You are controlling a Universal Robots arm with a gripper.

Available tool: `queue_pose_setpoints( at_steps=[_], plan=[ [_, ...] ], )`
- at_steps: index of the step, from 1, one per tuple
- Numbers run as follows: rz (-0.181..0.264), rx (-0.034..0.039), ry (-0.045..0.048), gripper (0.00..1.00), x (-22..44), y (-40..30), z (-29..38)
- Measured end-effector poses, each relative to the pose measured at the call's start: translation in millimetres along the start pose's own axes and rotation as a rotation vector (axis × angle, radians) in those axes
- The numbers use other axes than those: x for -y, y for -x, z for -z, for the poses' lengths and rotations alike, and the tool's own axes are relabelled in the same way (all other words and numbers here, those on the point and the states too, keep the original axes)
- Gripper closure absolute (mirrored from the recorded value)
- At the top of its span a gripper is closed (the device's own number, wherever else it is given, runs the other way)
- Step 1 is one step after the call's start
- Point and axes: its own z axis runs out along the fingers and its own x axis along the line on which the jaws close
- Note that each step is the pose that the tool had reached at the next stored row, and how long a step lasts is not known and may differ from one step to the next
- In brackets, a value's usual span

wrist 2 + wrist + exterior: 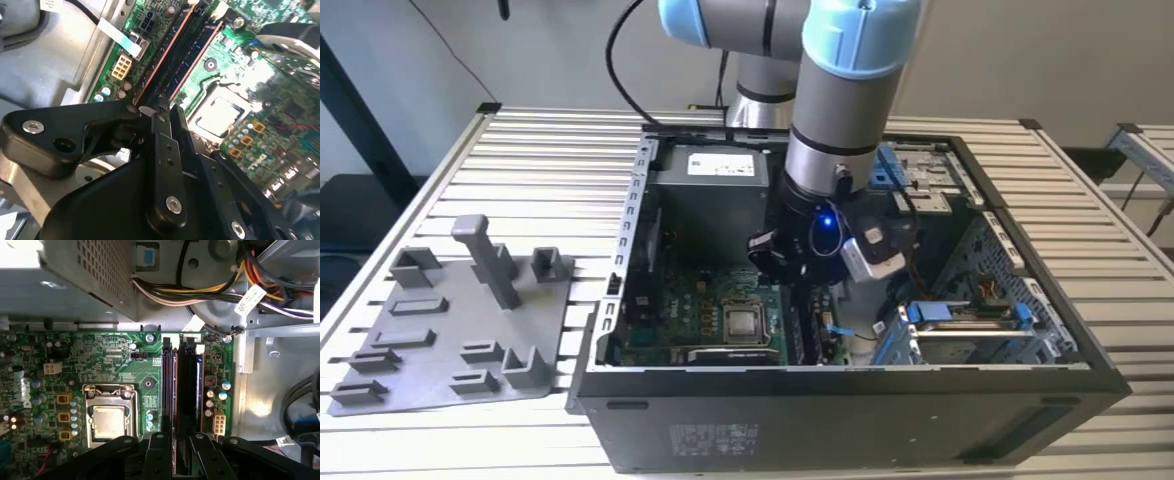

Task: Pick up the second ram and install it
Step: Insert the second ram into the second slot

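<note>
Claw [781, 270] is down inside the open PC case [854, 400], over the memory slots just at 3 o'clock of the CPU socket [744, 322] in the exterior view.

The second ram [188, 390] looks to be standing edge-up in the slot line, directly under the claw. Its long axis runs under the claw toward the power supply [714, 165], roughly 6 to 12 o'clock in the exterior view. My read is the claw sits over the ram's middle.

Can't tell whether the claw is pinching the stick or just bearing on it.

In the first wrist view two dark strips run side by side, and the ram is the one farther from the socket. The second wrist view shows the claw [157, 112] meeting the strip's middle.

The exterior view adds the grey fixture plate [454, 330] on the counter [547, 150], at 9 o'clock of the case, with no stick on it.
</note>
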Motion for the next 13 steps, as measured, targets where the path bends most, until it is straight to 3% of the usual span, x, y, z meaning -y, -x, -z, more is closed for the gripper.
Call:
queue_pose_setpoints(
  at_steps=[2, 3, 8, 10, 13],
  plan=[
    [0.000, 0.0000, -0.0001, 0.78, 0.5, 0.0, 8.9],
    [0.000, 0.0000, -0.0003, 0.78, 0.5, 0.0, 10.4],
    [0.000, 0.0000, 0.0000, 0.78, 0.5, -0.2, 10.3],
    [0.000, 0.0000, 0.0000, 0.87, 0.5, -0.3, 10.3],
    [0.000, 0.0000, 0.0000, 0.89, 0.5, -0.5, 10.3]
  ],
)
